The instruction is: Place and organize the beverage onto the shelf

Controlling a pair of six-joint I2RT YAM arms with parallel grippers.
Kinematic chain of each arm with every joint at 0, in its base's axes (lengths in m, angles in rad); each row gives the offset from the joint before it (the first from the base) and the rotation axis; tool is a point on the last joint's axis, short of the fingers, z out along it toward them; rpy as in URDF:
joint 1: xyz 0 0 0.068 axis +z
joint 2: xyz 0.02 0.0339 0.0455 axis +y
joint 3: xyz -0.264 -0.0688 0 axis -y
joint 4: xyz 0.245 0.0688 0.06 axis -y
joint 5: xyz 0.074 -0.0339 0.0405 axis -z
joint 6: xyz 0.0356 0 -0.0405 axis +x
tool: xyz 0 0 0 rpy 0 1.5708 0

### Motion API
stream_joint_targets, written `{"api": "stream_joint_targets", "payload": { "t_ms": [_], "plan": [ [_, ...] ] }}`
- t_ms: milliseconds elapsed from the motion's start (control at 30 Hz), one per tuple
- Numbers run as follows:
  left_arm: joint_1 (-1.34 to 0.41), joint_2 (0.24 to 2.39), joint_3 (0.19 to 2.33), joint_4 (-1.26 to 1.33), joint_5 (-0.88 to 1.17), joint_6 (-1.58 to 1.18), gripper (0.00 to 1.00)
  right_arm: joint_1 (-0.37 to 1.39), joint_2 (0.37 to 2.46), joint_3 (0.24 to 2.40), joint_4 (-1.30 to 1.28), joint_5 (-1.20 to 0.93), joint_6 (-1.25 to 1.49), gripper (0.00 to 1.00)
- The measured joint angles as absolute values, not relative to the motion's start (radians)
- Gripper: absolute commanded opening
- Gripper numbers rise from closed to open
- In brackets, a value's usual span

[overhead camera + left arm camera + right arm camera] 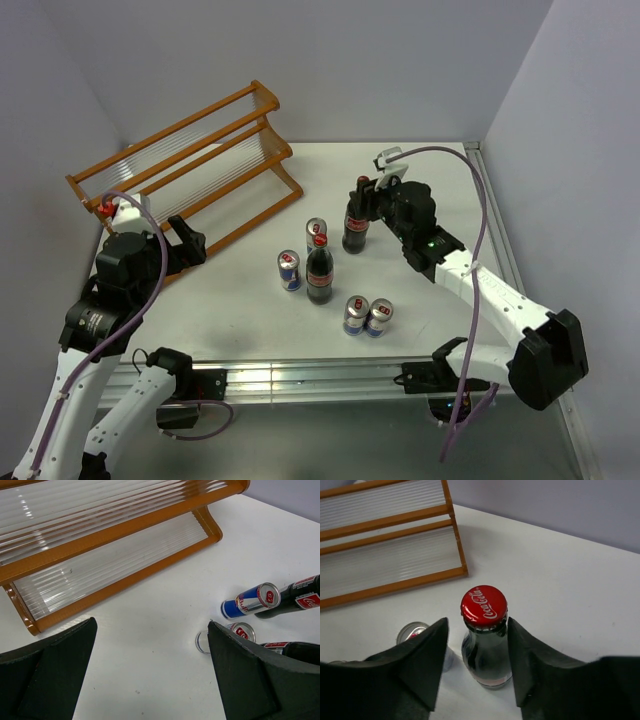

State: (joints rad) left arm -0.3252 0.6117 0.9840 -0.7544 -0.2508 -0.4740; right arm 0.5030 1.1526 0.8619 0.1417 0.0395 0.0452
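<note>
Right gripper (477,627): apart, straddling cola bottle (485,652).
Handling: likely heavy, slick, breakable glass; hold at neck.
Left gripper (152,625): apart, empty.

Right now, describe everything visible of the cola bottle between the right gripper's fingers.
The cola bottle is dark glass with its red cap on, white script across the top. It stands upright on the white table, at the right of the group of drinks, a can close beside it but not visibly touching. The right gripper brackets its neck just under the cap, jaws open: a gap shows on one side, and contact on the other side cannot be told.
</note>
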Motion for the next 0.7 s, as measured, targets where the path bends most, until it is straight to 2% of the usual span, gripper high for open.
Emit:
{"api": "stream_joint_targets", "payload": {
  "t_ms": [33, 167, 367, 400, 500, 533, 700],
  "plan": [
    [-0.325, 0.612, 0.984, -0.755, -0.25, -0.474, 1.0, 0.503, 1.169, 0.863, 0.154, 0.037, 0.044, 0.48],
    [-0.325, 0.614, 0.984, -0.759, -0.242, -0.472, 0.99, 0.498, 1.202, 0.864, 0.191, 0.031, 0.035, 0.37],
    [-0.325, 0.636, 0.984, -0.762, -0.229, -0.465, 0.99, 0.497, 1.243, 0.892, 0.208, -0.002, 0.009, 0.31],
    [-0.325, 0.64, 0.984, -0.762, -0.227, -0.465, 1.0, 0.497, 1.251, 0.894, 0.215, -0.006, 0.005, 0.24],
    [-0.325, 0.647, 0.984, -0.762, -0.222, -0.465, 1.0, 0.497, 1.259, 0.897, 0.226, -0.016, -0.001, 0.13],
    [-0.325, 0.648, 0.984, -0.762, -0.221, -0.465, 0.99, 0.497, 1.26, 0.897, 0.228, -0.018, -0.002, 0.02],
    [-0.325, 0.657, 0.984, -0.755, -0.201, -0.464, 1.0, 0.496, 1.261, 0.897, 0.237, -0.05, -0.018, 0.0]
  ]
}}
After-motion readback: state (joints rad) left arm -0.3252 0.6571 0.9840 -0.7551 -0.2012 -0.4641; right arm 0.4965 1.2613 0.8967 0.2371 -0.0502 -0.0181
